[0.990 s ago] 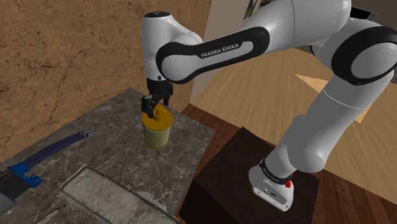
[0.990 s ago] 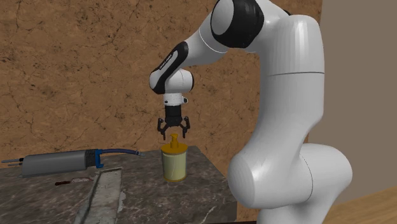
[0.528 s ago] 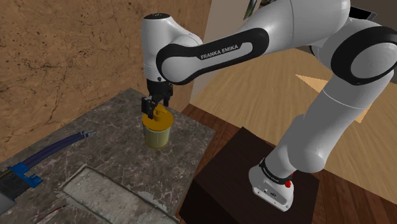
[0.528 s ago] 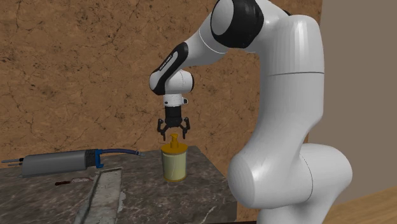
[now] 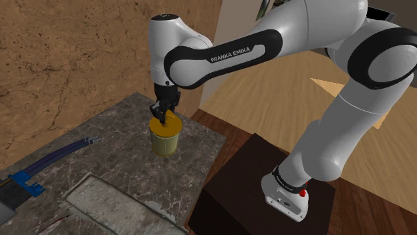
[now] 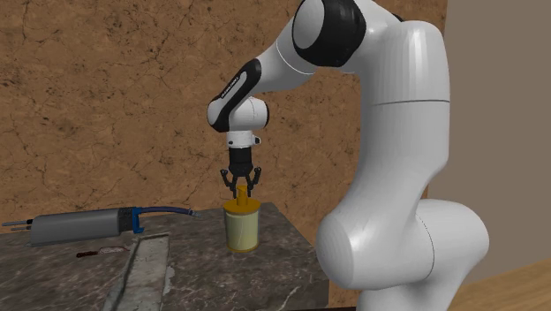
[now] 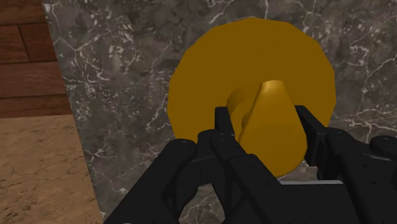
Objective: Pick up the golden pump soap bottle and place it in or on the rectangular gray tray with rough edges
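Hand (image 7: 267, 130) is clamped on the pump head of the golden soap bottle (image 7: 210, 83), fingers (image 7: 224, 127) pressing both sides of the nozzle. Bottle stands upright on the dark marble desk (image 5: 127, 127), near the edge toward the stand. Gray tray (image 5: 107, 203) lies flat toward the desk's middle, a short way from the bottle.

The soap bottle (image 5: 165, 139) stands on the counter (image 5: 123, 137) near its corner; the tray (image 5: 113, 203) lies toward the shoulder view's lower left.
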Controlling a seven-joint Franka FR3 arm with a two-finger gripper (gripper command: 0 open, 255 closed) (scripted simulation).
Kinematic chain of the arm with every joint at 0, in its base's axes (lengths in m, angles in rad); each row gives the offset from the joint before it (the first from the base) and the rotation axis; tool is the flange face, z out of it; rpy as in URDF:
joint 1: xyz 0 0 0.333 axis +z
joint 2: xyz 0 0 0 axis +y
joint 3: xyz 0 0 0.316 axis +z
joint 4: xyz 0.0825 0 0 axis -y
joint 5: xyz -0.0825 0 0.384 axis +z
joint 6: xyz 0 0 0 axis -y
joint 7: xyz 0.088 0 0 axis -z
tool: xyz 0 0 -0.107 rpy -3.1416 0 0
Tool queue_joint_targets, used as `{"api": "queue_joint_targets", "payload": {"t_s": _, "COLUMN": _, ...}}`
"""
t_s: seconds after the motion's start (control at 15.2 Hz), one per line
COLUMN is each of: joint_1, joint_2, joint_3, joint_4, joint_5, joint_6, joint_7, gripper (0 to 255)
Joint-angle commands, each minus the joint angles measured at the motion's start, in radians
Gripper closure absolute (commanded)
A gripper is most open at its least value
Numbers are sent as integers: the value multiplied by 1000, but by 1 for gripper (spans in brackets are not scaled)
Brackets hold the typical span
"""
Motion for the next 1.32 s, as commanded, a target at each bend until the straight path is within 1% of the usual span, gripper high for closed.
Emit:
{"api": "queue_joint_targets", "payload": {"t_s": 0.0, "joint_1": 0, "joint_2": 0, "joint_3": 0, "joint_4": 0, "joint_5": 0, "joint_6": 0, "joint_7": 0, "gripper": 255}}
{"api": "queue_joint_targets", "payload": {"t_s": 0.07, "joint_1": 0, "joint_2": -1, "joint_3": 0, "joint_4": 0, "joint_5": 0, "joint_6": 0, "joint_7": 0, "gripper": 255}}
{"api": "queue_joint_targets", "payload": {"t_s": 0.53, "joint_1": -2, "joint_2": -32, "joint_3": 0, "joint_4": 59, "joint_5": 11, "joint_6": -89, "joint_7": -8, "gripper": 255}}
{"api": "queue_joint_targets", "payload": {"t_s": 1.25, "joint_1": -4, "joint_2": -61, "joint_3": 0, "joint_4": 175, "joint_5": 21, "joint_6": -232, "joint_7": -15, "gripper": 255}}
